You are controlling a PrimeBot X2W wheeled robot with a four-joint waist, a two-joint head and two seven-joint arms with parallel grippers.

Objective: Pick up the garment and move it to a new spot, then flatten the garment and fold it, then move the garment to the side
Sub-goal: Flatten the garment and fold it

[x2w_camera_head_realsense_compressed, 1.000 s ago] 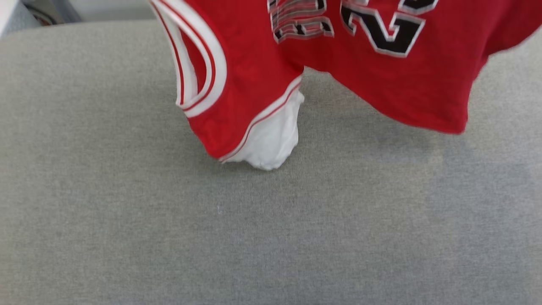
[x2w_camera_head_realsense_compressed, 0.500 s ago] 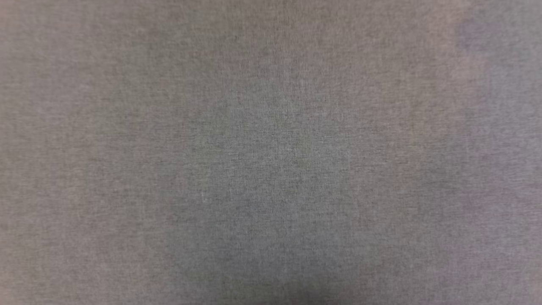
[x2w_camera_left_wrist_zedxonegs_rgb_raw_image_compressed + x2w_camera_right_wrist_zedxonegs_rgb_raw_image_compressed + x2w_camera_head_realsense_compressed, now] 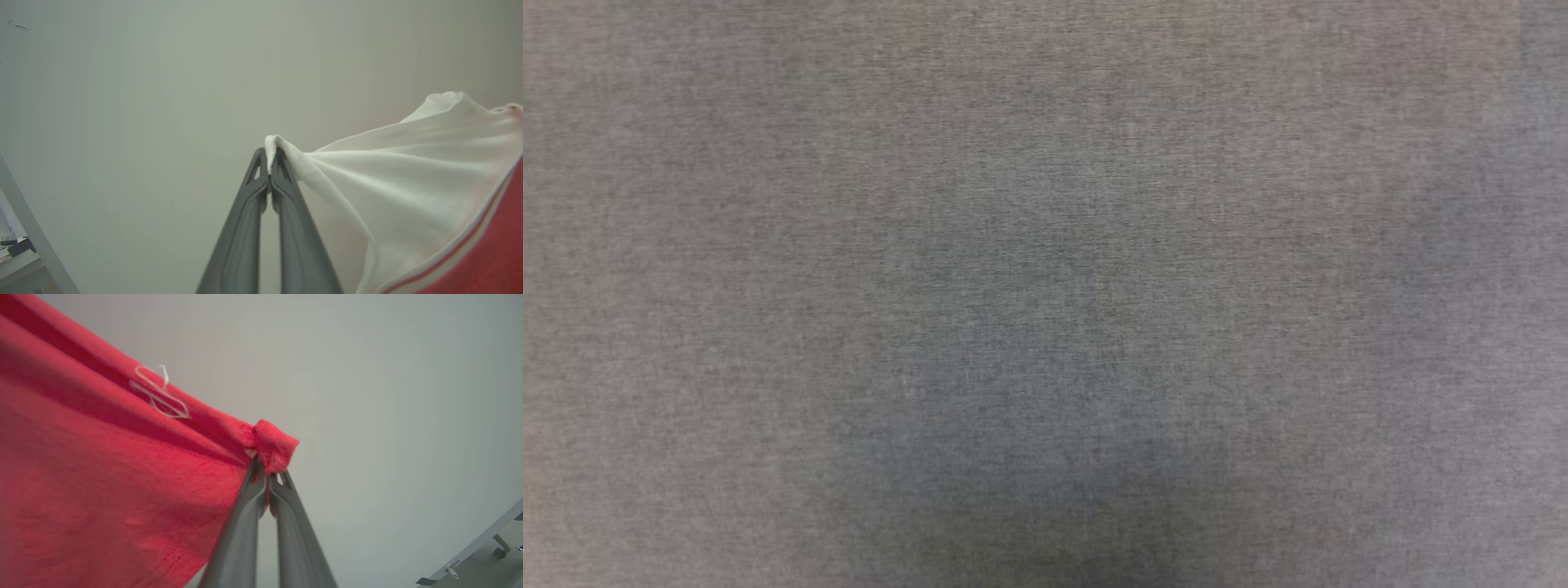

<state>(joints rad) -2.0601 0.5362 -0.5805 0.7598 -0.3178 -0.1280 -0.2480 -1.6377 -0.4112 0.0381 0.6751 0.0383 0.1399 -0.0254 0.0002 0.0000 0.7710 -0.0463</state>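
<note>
The garment hangs in the air between my two arms. In the left wrist view my left gripper (image 3: pixel 269 161) is shut on the edge of its white sleeve (image 3: pixel 408 179), with striped trim and red cloth (image 3: pixel 498 261) at the lower right. My right gripper (image 3: pixel 267 471) is shut on a bunched red corner (image 3: pixel 273 443) of the garment (image 3: pixel 102 477), which spreads away to the left of that view; a loose white thread (image 3: pixel 159 396) lies on it. A pale wall stands behind both grippers.
The head view looks straight down at a grey cloth surface (image 3: pixel 1045 294), with a darker shadow low in the middle. A pale frame edge (image 3: pixel 36 241) shows at the left wrist view's lower left, and a metal bracket (image 3: pixel 482 559) at the right wrist view's lower right.
One second ago the red garment hung across the top of the head view above the grey surface. It has since left that view, which now holds the grey cloth alone.
</note>
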